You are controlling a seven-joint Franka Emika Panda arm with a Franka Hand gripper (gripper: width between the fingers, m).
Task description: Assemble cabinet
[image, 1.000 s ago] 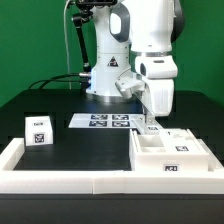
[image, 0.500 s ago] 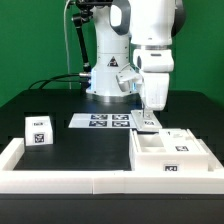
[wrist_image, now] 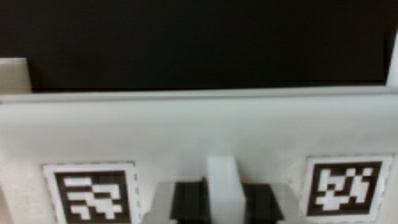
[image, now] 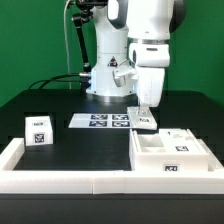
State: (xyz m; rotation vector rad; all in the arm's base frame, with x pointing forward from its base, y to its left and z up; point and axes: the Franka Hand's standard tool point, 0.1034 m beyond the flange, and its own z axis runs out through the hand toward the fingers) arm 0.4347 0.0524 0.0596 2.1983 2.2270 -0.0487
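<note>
Progress: early to middle, by my reading.
- Cabinet, a large white plastic box with small black-and-white tags (image: 172, 152), sits on the black table (image: 55, 105) toward the exterior view's right, near the front. Its upper side looks partly open; a white tagged panel already covers its right half.
- One loose part, a flat white plastic panel with square printed tags (image: 143, 119), hangs from the gripper (image: 146, 109). It sits just behind the box, at the end of the marker board (image: 98, 121).
- Whether the white panel's lower edge clears the table or touches it, I cannot tell.
- In the wrist view the dark fingers (wrist_image: 189, 203) pinch a raised white rib on the panel (wrist_image: 214, 120), a tag on either side.
- Small white block with two tags (image: 38, 130) stands well apart, on the exterior view's left.
- Left to do, as I judge it: bring the panel to the box, seat it, then any further parts.

Hard to make out:
- The wrist view is blurred and cuts the fingers off at the frame edge.
- In the exterior view the panel masks the fingertips.
- The box interior reads as pale ledges only, so I cannot tell whether other panels are already fitted.
- The box's far side is hidden.
</note>
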